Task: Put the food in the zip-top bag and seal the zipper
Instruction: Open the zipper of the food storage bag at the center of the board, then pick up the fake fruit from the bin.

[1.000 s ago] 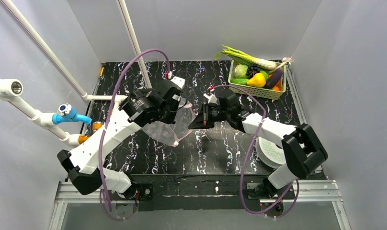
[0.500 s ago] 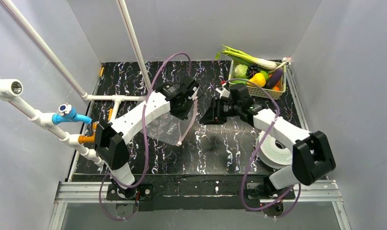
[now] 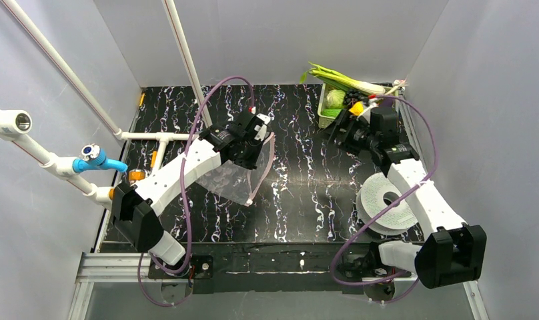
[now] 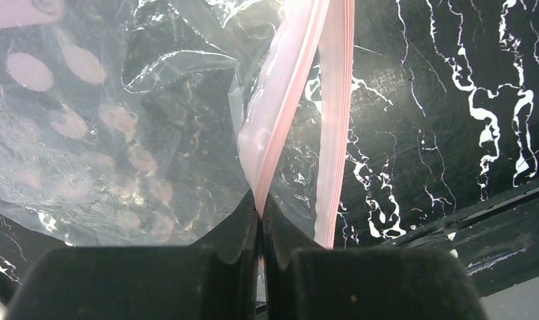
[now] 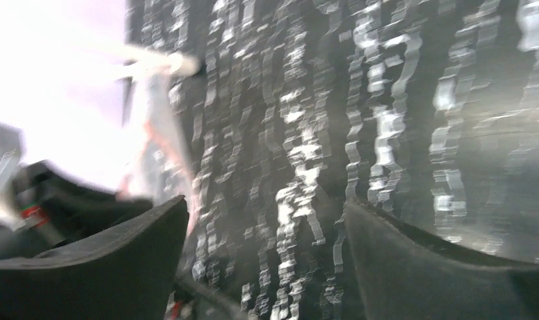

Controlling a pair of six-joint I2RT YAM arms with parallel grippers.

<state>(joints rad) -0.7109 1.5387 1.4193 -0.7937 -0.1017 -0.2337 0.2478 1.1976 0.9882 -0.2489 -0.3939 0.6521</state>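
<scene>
The clear zip-top bag (image 3: 232,179) hangs in mid-table from my left gripper (image 3: 259,138), which is shut on one lip of the pink zipper (image 3: 263,170). The left wrist view shows that lip of the zipper (image 4: 283,100) pinched between the closed jaws of the left gripper (image 4: 261,212). The other lip hangs free beside it, and the bag (image 4: 107,127) looks empty. The food (image 3: 335,99) lies in the pale green basket (image 3: 323,107) at the back right. My right gripper (image 3: 335,132) is open just in front of the basket. In its blurred wrist view the right gripper (image 5: 263,223) holds nothing.
A long green-and-white leek (image 3: 341,79) lies across the basket's far rim. A white roll (image 3: 385,203) lies on the black marbled table near the right arm. White pipes with a blue fitting (image 3: 93,158) run along the left side.
My right gripper has opened and swung from the bag's mouth back right to the basket. The left arm keeps its grip on the zipper, having stretched farther out over the table.
</scene>
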